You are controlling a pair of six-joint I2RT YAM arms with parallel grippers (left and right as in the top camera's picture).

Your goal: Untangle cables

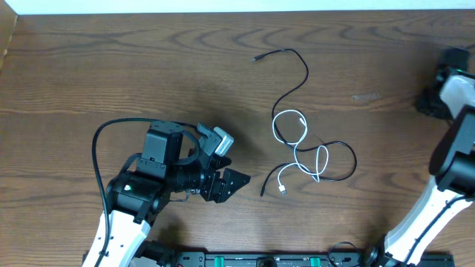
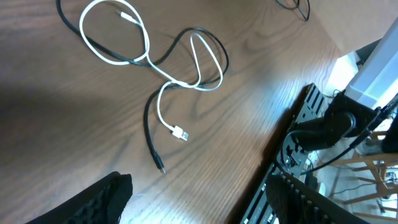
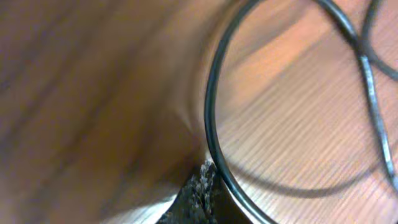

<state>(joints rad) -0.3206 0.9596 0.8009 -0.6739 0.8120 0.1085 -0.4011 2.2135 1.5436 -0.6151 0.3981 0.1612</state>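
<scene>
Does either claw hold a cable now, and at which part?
Left claw is open and empty. Right claw is shut; a black cable passes its tip, but a hold cannot be told.

No legible text, label or number anywhere

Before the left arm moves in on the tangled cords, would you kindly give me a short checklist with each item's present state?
1. Left gripper open and empty: ok.
2. Thin white cord and thin black cord apart: not ok, they cross repeatedly.
3. White flat plug lying free on brown wooden table: ok.
4. Black cord's small plug free, on the left gripper's side: ok.
5. Right gripper shut, far from tangle: ok; holding anything: cannot tell.
</scene>
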